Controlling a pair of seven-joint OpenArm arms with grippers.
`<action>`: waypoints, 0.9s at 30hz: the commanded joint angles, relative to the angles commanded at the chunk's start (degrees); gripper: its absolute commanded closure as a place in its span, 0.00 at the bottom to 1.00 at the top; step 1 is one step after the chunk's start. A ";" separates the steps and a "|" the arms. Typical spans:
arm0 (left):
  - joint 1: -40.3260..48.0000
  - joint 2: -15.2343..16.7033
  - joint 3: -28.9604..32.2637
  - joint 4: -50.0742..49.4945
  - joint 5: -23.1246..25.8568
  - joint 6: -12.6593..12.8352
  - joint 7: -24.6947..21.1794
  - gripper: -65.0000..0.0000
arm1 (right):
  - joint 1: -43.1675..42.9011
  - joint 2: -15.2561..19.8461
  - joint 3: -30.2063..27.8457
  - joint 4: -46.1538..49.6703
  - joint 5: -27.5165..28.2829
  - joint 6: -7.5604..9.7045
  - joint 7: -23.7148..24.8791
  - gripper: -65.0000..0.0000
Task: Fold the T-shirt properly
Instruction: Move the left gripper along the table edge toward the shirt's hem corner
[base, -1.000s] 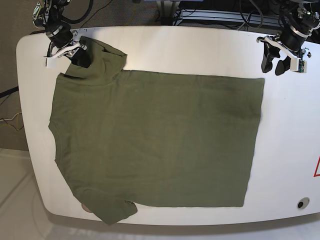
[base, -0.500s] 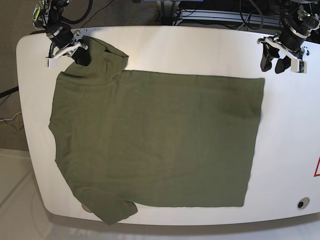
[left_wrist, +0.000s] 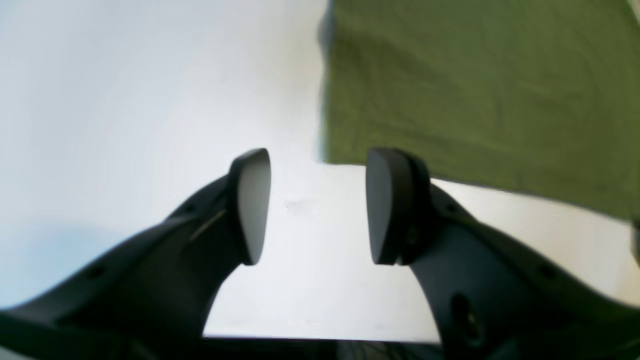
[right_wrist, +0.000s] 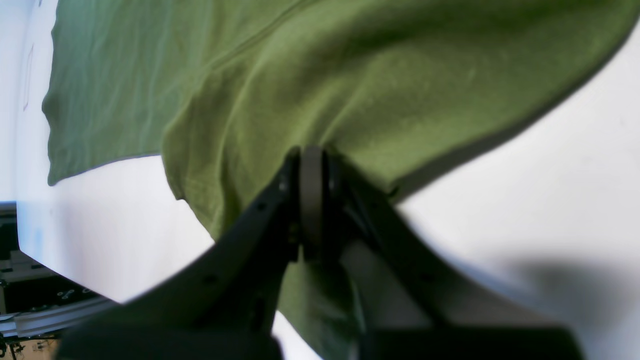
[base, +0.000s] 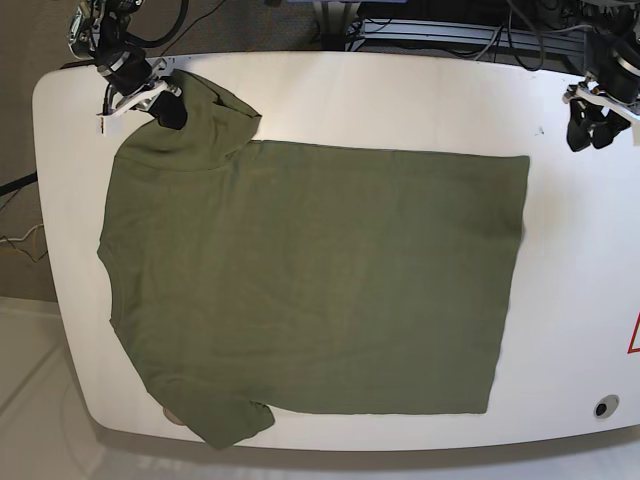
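The olive-green T-shirt (base: 310, 280) lies flat on the white table (base: 400, 100), collar side to the left and hem to the right. My right gripper (base: 163, 106) is shut on the far-left sleeve, which bunches up around it. In the right wrist view the gripper (right_wrist: 312, 167) pinches a fold of the sleeve fabric (right_wrist: 380, 85). My left gripper (base: 590, 130) is open and empty over bare table near the far right edge, apart from the shirt. In the left wrist view the gripper (left_wrist: 317, 205) has its fingers spread, with the shirt's hem corner (left_wrist: 475, 90) ahead to the right.
The near sleeve (base: 225, 425) reaches the table's front edge. A red mark (base: 634, 335) and a round hole (base: 601, 407) sit at the table's right side. Cables and metal framing (base: 430, 25) run behind the far edge.
My left gripper has moved right and away from the shirt's far hem corner, toward the table's right edge. My right gripper has shifted slightly right and back with the sleeve.
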 joint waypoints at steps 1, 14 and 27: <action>-0.15 -0.17 0.05 -0.80 -0.09 -0.01 0.04 0.53 | 0.03 0.00 -0.03 0.06 -0.04 0.02 -0.03 1.00; -1.52 -0.17 2.87 -7.07 2.54 -4.00 -0.99 0.40 | -0.09 0.22 0.20 0.56 0.02 0.28 -0.32 1.00; -2.33 2.04 3.81 -7.83 4.17 -4.25 -0.82 0.46 | 0.15 0.27 0.09 0.54 0.14 -0.09 -0.54 1.00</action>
